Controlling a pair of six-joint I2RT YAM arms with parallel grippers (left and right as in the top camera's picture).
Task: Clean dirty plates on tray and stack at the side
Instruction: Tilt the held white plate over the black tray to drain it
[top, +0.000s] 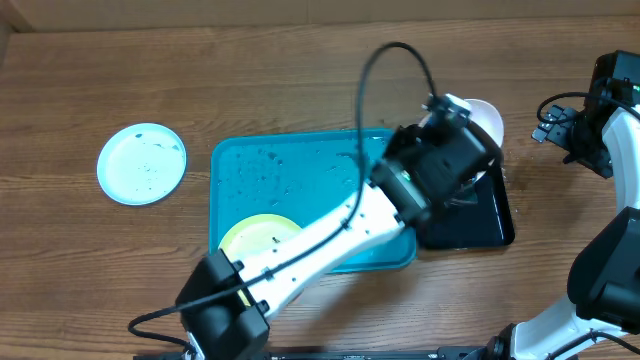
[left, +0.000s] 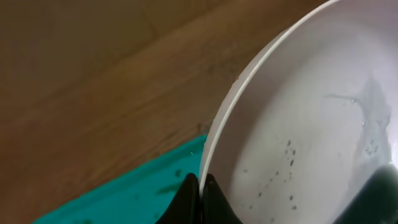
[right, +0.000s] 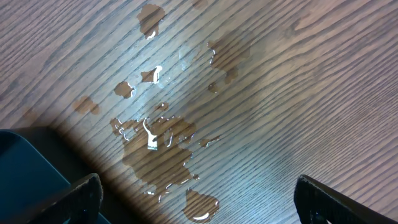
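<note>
A white plate (top: 489, 120) with dark specks hangs tilted over the tray's right end, above the black tray. My left gripper (top: 460, 112) is shut on its rim. The left wrist view shows both fingertips (left: 200, 190) pinching the thin edge of the white plate (left: 298, 124), with the teal tray (left: 124, 199) below. A yellow-green plate (top: 255, 236) lies in the near left corner of the teal tray (top: 300, 160), partly hidden under my left arm. A pale blue-green plate (top: 142, 163) rests on the table left of the tray. My right gripper (top: 552, 128) (right: 202, 205) stands open over bare wet wood at the far right.
A glossy black tray (top: 480, 218) lies against the teal tray's right side. Water puddles (right: 155, 143) spread on the wood under my right gripper, and a dark tray corner (right: 25, 168) shows beside them. The teal tray's surface carries droplets and specks.
</note>
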